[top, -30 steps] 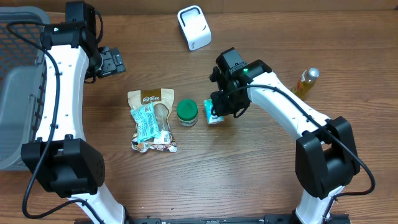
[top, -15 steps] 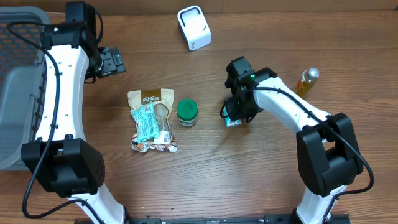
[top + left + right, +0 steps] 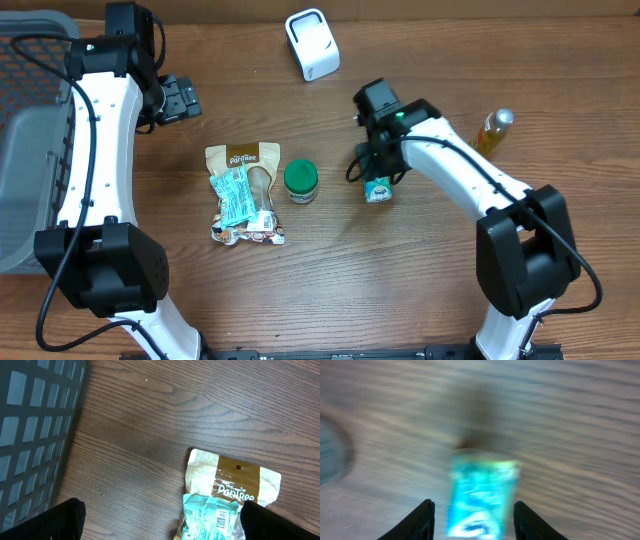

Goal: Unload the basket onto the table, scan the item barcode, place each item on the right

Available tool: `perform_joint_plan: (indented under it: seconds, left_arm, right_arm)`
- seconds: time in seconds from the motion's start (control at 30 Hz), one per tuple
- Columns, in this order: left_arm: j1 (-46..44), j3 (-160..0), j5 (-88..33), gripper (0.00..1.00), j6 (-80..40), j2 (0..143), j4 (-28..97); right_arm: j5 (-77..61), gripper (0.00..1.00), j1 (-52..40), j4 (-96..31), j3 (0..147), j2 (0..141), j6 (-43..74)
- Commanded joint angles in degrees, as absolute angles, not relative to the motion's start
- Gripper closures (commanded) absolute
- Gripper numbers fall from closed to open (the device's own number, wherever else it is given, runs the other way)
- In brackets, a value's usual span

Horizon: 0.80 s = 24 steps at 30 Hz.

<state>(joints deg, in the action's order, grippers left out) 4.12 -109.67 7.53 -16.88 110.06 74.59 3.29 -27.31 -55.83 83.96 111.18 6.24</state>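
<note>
A small teal carton (image 3: 377,189) stands on the wooden table right of centre. My right gripper (image 3: 372,163) hangs just behind and above it. In the blurred right wrist view the carton (image 3: 480,497) lies between the two fingers of the right gripper (image 3: 473,522), with a gap on each side, so the jaws are open and touch nothing. The white barcode scanner (image 3: 311,44) sits at the back centre. My left gripper (image 3: 180,98) is open at the back left, and in the left wrist view that gripper (image 3: 160,522) holds nothing.
A brown snack pouch (image 3: 243,190) with a teal bar wrapper (image 3: 233,195) on it lies left of centre. The pouch (image 3: 232,485) also shows in the left wrist view. A green-lidded jar (image 3: 300,180) is beside it. A yellow bottle (image 3: 492,130) lies at the right, a grey basket (image 3: 25,150) at the far left.
The right arm carried the teal carton to the right and set it on the table. Its jaws then opened and drew back from the carton. The left arm has not moved.
</note>
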Motion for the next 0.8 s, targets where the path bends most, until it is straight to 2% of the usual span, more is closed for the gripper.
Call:
perform_joint_plan:
  seconds: [0.0, 0.13, 0.27, 0.43, 0.77]
  left_arm:
    - [3.73, -110.72, 7.44, 0.00, -16.29, 109.78, 74.54]
    - [3.73, -110.72, 7.44, 0.00, -16.29, 109.78, 74.54]
    - [3.73, -110.72, 7.46, 0.01, -16.29, 109.78, 74.52]
    - [3.73, -110.72, 7.46, 0.00, -16.27, 109.78, 74.54]
    - [3.73, -110.72, 7.46, 0.00, -16.29, 109.78, 74.52]
  right_arm:
    - [-0.10, 0.54, -30.09, -56.03, 85.19, 110.37, 9.17]
    - [1.69, 0.55, -31.77, -55.57, 84.79, 110.39, 12.51]
    - [5.32, 0.62, -31.92, -54.57, 82.59, 110.39, 12.69]
    - [6.09, 0.66, -31.92, -50.83, 78.06, 110.39, 12.69]
    - [10.31, 0.66, -31.92, -49.93, 76.09, 110.39, 13.76]
